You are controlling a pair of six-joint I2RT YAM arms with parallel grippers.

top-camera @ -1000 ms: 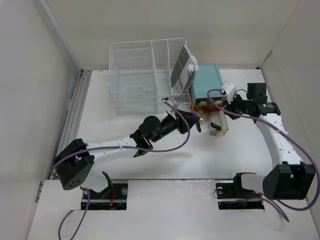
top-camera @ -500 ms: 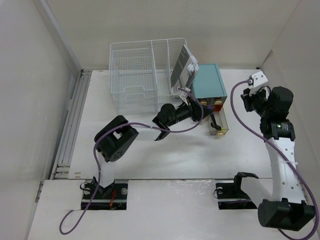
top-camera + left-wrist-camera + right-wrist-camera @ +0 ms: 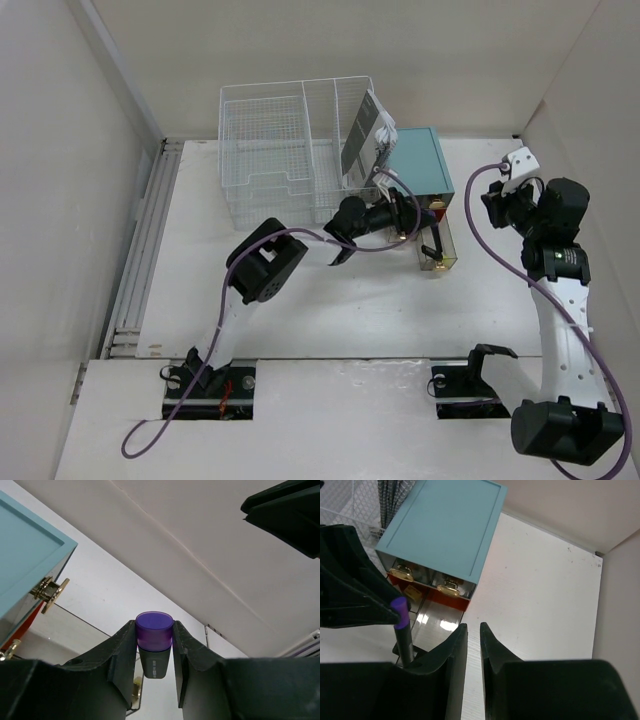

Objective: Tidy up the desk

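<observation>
Desk spans the whole scene, a white top with a ribbed rail along its left edge. Its clutter is gathered at the far side.

A wire-mesh organizer stands far centre with a printed packet leaning in its right compartment. Just beside it on the right sits a teal drawer box. From the box's near face a clear drawer is pulled out, probably to take loose items.

The left arm reaches far across, so its pincer hangs over that open drawer. The pincer is clamped on a dark marker with a purple cap, held roughly upright with the cap uppermost. That hold looks suited to lowering the marker into the drawer.

The right pincer is lifted to the right of the box, its fingers narrow and empty, apparently kept out of the way.

Room is tight around the drawer, with the box front and brass handles just far of the marker and the organizer close on the left. The near and left parts of the desk are open for pulling back. The right arm has the side wall near.
</observation>
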